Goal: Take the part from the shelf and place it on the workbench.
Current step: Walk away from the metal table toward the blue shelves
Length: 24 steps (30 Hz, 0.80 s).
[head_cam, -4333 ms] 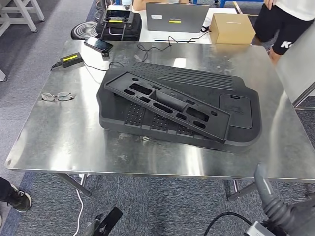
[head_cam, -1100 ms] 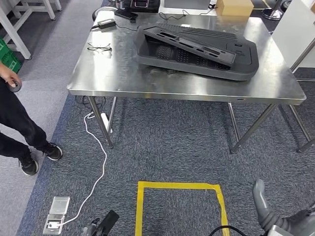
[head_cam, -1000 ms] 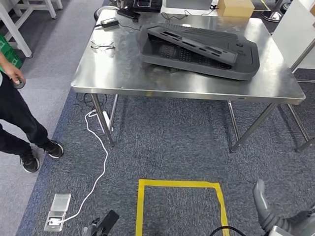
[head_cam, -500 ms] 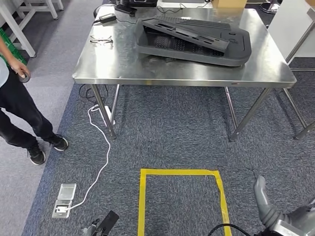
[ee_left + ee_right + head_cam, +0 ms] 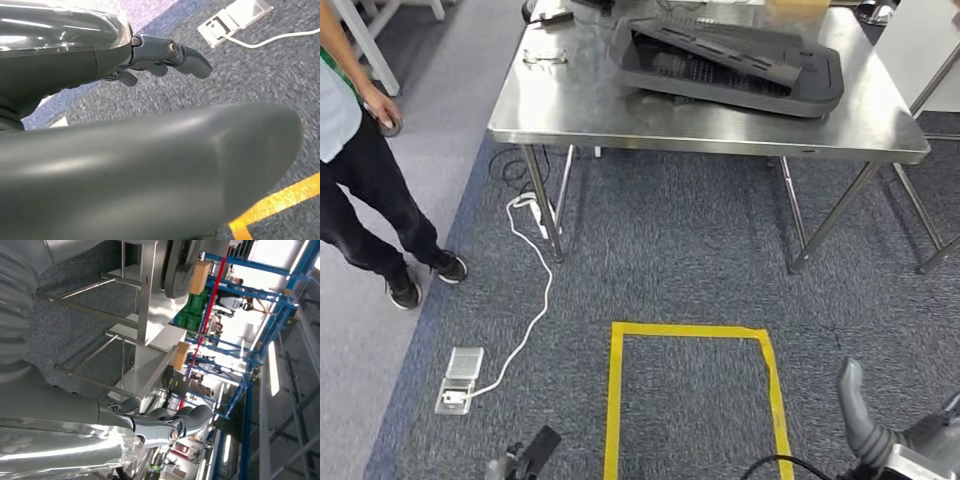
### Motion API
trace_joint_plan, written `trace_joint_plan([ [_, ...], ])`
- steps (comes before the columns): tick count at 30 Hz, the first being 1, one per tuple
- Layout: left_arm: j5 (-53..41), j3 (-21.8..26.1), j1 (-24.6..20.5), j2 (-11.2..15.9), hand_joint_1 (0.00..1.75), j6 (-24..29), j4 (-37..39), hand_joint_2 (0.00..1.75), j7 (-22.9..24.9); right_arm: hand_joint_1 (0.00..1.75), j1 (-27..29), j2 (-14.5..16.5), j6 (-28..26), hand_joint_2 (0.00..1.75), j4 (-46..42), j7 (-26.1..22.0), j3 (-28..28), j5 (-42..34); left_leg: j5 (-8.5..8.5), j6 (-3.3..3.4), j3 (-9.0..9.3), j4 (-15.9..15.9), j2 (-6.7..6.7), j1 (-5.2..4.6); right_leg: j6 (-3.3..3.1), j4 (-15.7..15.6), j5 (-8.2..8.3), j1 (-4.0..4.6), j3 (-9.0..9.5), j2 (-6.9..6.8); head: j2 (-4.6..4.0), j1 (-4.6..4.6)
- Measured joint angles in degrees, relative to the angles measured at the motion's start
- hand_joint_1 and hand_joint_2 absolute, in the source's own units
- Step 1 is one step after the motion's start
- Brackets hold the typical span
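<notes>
Around the middle of the stainless-steel tabletop, reaching into its near half, lies the large black moulded plastic panel, flat, with the long black slotted plastic part resting tilted across its top. The slotted part's long axis runs roughly along the tabletop's length, from the far left down toward the right edge, its left end raised. A pair of glasses lies near the left edge.

From the head camera the grey carpet floor carries a yellow tape outline, a white cable leading to a metal floor socket box, and a person in dark trousers standing at the left.

The left wrist camera adds the left hand hanging over the carpet, fingers lightly apart, holding nothing. The right wrist camera adds the right hand, fingers extended and empty, with blue racking and cardboard boxes behind the tabletop's legs.
</notes>
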Motion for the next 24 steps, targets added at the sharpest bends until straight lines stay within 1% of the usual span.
trace_joint_plan([
  [1, 0.01, 0.01, -0.04, 0.01, 0.00, 0.00, 0.00, 0.00, -0.01, 0.00, -0.05, -0.31, 0.00, 0.00, 0.01, 0.01, 0.00, -0.26, 0.45, 0.14, -0.54, 0.06, 0.11, -0.01, 0.34, 3.66, -2.44, -0.24, -0.63, 0.00, 0.00, 0.05],
  [2, 0.01, 0.01, -0.06, 0.01, 0.00, 0.01, 0.00, 0.00, -0.01, 0.00, -0.08, -0.56, -0.01, 0.00, 0.01, 0.04, -0.01, -0.55, 0.87, 0.14, -1.09, 0.15, 0.20, -0.01, 0.62, 6.86, -3.87, -0.44, -0.98, 0.00, 0.00, 0.06],
  [3, 0.02, 0.02, -0.09, 0.02, 0.00, 0.01, 0.00, 0.00, -0.01, 0.00, -0.09, -0.77, 0.00, 0.00, 0.02, 0.10, -0.02, -0.85, 1.24, 0.09, -1.65, 0.26, 0.25, 0.00, 0.81, 8.68, -3.98, -0.60, -0.69, 0.00, 0.00, 0.07],
  [4, 0.02, 0.02, -0.10, 0.02, 0.00, 0.02, 0.00, 0.00, -0.03, 0.00, -0.11, -0.92, 0.02, 0.00, 0.02, 0.16, -0.03, -1.22, 1.56, 0.00, -2.21, 0.38, 0.28, 0.01, 0.91, 8.45, -2.90, -0.73, 0.49, 0.00, 0.00, 0.07],
  [5, 0.01, 0.02, -0.12, 0.02, 0.00, 0.02, 0.00, 0.00, -0.10, 0.00, -0.16, -1.05, 0.12, 0.00, 0.01, 0.22, -0.03, -1.73, 1.86, -0.13, -2.68, 0.46, 0.27, 0.04, 0.92, 5.98, -1.11, -0.80, 2.66, 0.00, 0.00, 0.07],
  [6, -0.01, 0.02, -0.13, 0.01, 0.00, 0.02, 0.00, 0.00, -0.18, 0.00, -0.23, -1.17, 0.25, 0.00, -0.01, 0.25, -0.02, -2.29, 2.14, -0.31, -3.03, 0.51, 0.24, 0.07, 0.84, 2.01, 0.60, -0.83, 5.47, 0.05, 0.00, 0.07],
  [7, -0.04, 0.02, -0.14, 0.01, 0.00, 0.03, 0.00, 0.00, -0.25, 0.00, -0.31, -1.30, 0.37, 0.00, -0.04, 0.25, -0.01, -2.86, 2.43, -0.57, -3.31, 0.55, 0.21, 0.03, 0.65, -2.45, 1.57, -0.75, 8.32, 0.13, 0.00, 0.07],
  [8, -0.09, 0.02, -0.17, 0.01, 0.00, 0.05, 0.00, 0.00, -0.31, 0.00, -0.36, -1.43, 0.47, 0.00, -0.08, 0.21, -0.01, -3.37, 2.79, -0.88, -3.50, 0.54, 0.19, -0.01, 0.35, -6.18, 1.84, -0.65, 10.53, 0.22, 0.00, 0.04],
  [9, -0.13, 0.02, -0.19, 0.01, 0.00, 0.07, 0.00, 0.00, -0.32, 0.00, -0.38, -1.55, 0.49, 0.00, -0.11, 0.14, -0.01, -3.67, 3.18, -1.25, -3.68, 0.49, 0.18, -0.02, 0.02, -8.52, 1.65, -0.50, 11.74, 0.30, 0.00, 0.03],
  [10, -0.16, 0.02, -0.21, 0.01, 0.00, 0.09, 0.00, 0.00, -0.32, 0.00, -0.38, -1.67, 0.48, 0.00, -0.14, 0.08, -0.01, -3.82, 3.61, -1.64, -3.89, 0.42, 0.18, -0.01, -0.27, -9.65, 1.37, -0.31, 12.11, 0.34, 0.00, 0.01],
  [11, -0.17, 0.02, -0.18, 0.01, 0.00, 0.11, 0.00, 0.00, -0.33, 0.00, -0.37, -1.78, 0.48, 0.00, -0.15, 0.02, 0.00, -3.91, 4.01, -2.03, -4.06, 0.34, 0.17, 0.04, -0.67, -10.05, 1.49, -0.25, 11.92, 0.33, 0.00, -0.01],
  [12, -0.17, 0.02, -0.14, 0.01, 0.00, 0.11, 0.00, 0.00, -0.32, 0.00, -0.37, -1.86, 0.48, 0.00, -0.15, -0.02, 0.02, -3.95, 3.82, -2.33, -4.36, 0.49, 0.15, 0.08, -1.15, -10.22, 1.84, -0.27, 11.59, 0.25, 0.00, -0.02],
  [13, -0.16, 0.02, -0.09, 0.01, 0.00, 0.13, 0.00, 0.00, -0.32, 0.00, -0.38, -1.91, 0.49, 0.00, -0.15, -0.02, 0.06, -3.99, 2.83, -2.53, -4.83, 1.30, 0.11, 0.07, -1.66, -10.40, 2.24, -0.33, 11.23, 0.18, 0.00, -0.04],
  [14, -0.16, 0.02, -0.06, 0.01, 0.00, 0.14, 0.00, 0.00, -0.31, 0.00, -0.36, -1.95, 0.50, 0.00, -0.14, -0.03, 0.14, -4.04, 0.93, -2.63, -5.59, 3.21, 0.07, 0.04, -2.22, -10.52, 2.71, -0.38, 10.78, 0.12, 0.00, -0.08],
  [15, -0.15, 0.02, -0.05, 0.01, 0.00, 0.15, 0.00, 0.00, -0.31, 0.00, -0.34, -1.98, 0.51, 0.00, -0.13, -0.03, 0.22, -4.07, -1.61, -2.66, -6.65, 6.28, 0.04, 0.03, -2.64, -10.45, 3.10, -0.34, 10.28, 0.09, 0.00, -0.12],
  [16, -0.12, 0.03, -0.04, 0.01, 0.00, 0.16, 0.00, 0.00, -0.32, 0.00, -0.31, -2.02, 0.52, 0.00, -0.11, -0.03, 0.30, -4.10, -3.99, -2.68, -7.81, 10.09, 0.01, 0.01, -2.91, -10.28, 3.43, -0.19, 9.69, 0.16, 0.00, -0.13],
  [17, -0.06, 0.04, -0.03, 0.01, 0.00, 0.16, 0.00, 0.00, -0.32, 0.00, -0.28, -2.05, 0.54, 0.00, -0.08, -0.03, 0.34, -4.14, -5.58, -2.70, -8.74, 13.63, -0.01, 0.00, -3.09, -10.05, 3.71, -0.01, 9.11, 0.25, 0.00, -0.14],
  [18, -0.01, 0.05, -0.01, 0.01, 0.00, 0.17, 0.00, 0.00, -0.33, 0.00, -0.26, -2.09, 0.56, 0.00, -0.05, -0.03, 0.37, -4.17, -6.03, -2.66, -9.05, 15.82, -0.02, -0.01, -3.20, -9.77, 3.94, 0.16, 8.56, 0.41, 0.00, -0.13],
  [19, 0.04, 0.07, 0.01, 0.01, 0.00, 0.17, 0.00, 0.00, -0.32, 0.00, -0.25, -2.12, 0.57, 0.00, -0.02, -0.03, 0.38, -4.21, -5.40, -2.54, -8.41, 15.94, -0.06, -0.04, -3.23, -9.44, 4.10, 0.30, 8.04, 0.70, 0.00, -0.13],
  [20, 0.07, 0.09, 0.03, 0.01, 0.00, 0.18, 0.00, 0.00, -0.32, 0.00, -0.24, -2.15, 0.59, 0.00, 0.01, -0.03, 0.40, -4.25, -3.97, -2.31, -6.73, 13.78, -0.21, -0.09, -3.20, -9.08, 4.20, 0.42, 7.60, 1.06, 0.00, -0.13],
  [21, 0.07, 0.10, 0.03, 0.01, 0.00, 0.19, 0.00, 0.00, -0.31, 0.00, -0.24, -2.17, 0.59, 0.00, 0.02, -0.03, 0.44, -4.27, -2.32, -1.94, -4.36, 10.04, -0.77, -0.16, -3.17, -8.67, 4.25, 0.49, 7.19, 1.46, 0.00, -0.12],
  [22, 0.08, 0.14, 0.04, 0.06, 0.00, 0.21, 0.00, 0.00, -0.31, 0.00, -0.26, -2.20, 0.59, 0.00, 0.03, -0.03, 0.50, -4.29, -1.21, -1.52, -2.03, 6.19, -1.84, -0.18, -3.06, -8.22, 4.29, 0.58, 6.71, 1.86, 0.00, -0.09],
  [23, 0.08, 0.16, 0.09, 0.08, 0.00, 0.26, 0.00, 0.00, -0.31, 0.00, -0.28, -2.22, 0.60, 0.00, 0.03, -0.02, 0.59, -4.34, -0.53, -1.24, -0.36, 3.12, -2.82, -0.22, -2.88, -7.83, 4.40, 0.56, 6.24, 2.28, 0.00, -0.09],
  [24, 0.08, 0.18, 0.18, 0.10, 0.00, 0.31, 0.00, 0.00, -0.32, 0.00, -0.29, -2.23, 0.62, 0.00, 0.04, -0.02, 0.70, -4.39, -0.36, -1.06, 0.51, 1.34, -3.60, -0.28, -2.59, -7.54, 4.58, 0.50, 5.80, 2.71, 0.00, -0.12],
])
